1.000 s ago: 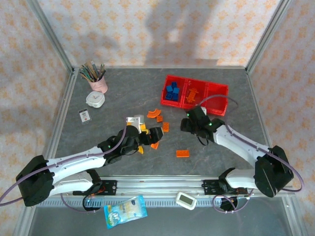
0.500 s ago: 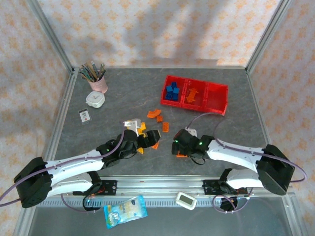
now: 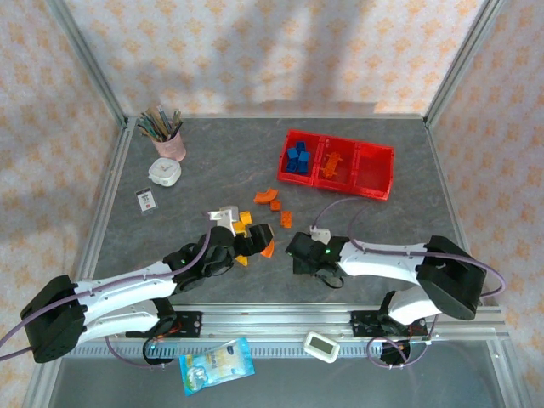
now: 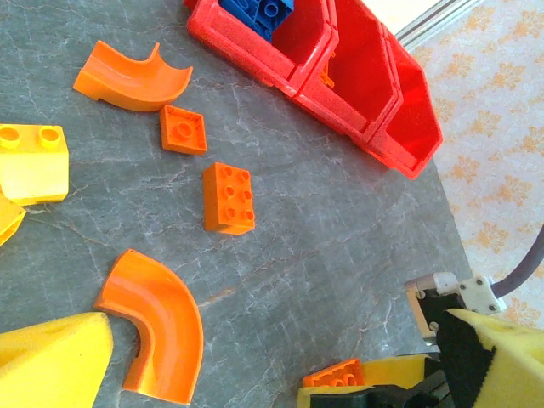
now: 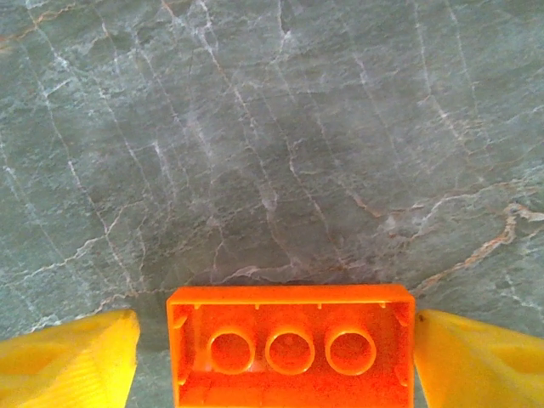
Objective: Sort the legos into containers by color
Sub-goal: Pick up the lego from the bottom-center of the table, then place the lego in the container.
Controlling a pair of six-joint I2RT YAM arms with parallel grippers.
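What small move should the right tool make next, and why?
Likely close the right tool on the orange brick: it lies hollow side up on the table, between the open yellow fingers, not yet gripped.

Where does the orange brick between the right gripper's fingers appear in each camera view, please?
Top external: low centre, hidden under the right gripper.
Left wrist: the orange brick sits at the bottom edge, right of centre, against that gripper's black body.
Right wrist: bottom centre, between the yellow fingers.
Shared landmark: the right gripper itself, straddling the brick on the grey table.
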